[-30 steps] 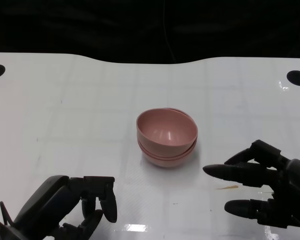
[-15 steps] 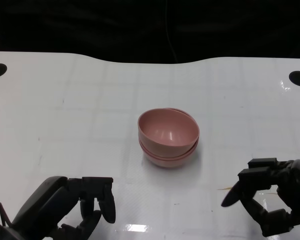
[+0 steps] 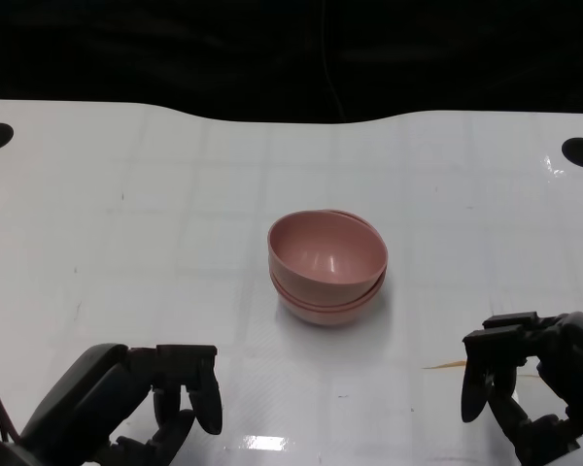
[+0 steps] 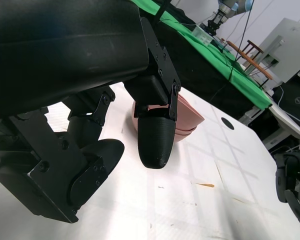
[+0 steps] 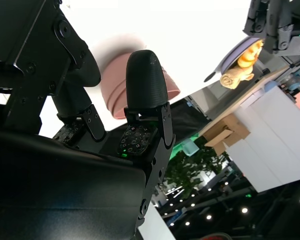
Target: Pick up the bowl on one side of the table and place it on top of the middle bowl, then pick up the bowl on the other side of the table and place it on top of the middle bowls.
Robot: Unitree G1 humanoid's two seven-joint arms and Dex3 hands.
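Three pink bowls (image 3: 326, 266) sit nested in one stack at the middle of the white table (image 3: 126, 214), mouths up, the top one tilted slightly toward the near left. The left hand (image 3: 141, 403) at near left and the right hand (image 3: 525, 383) at near right each curl clenched fingers around nothing, well apart from the stack
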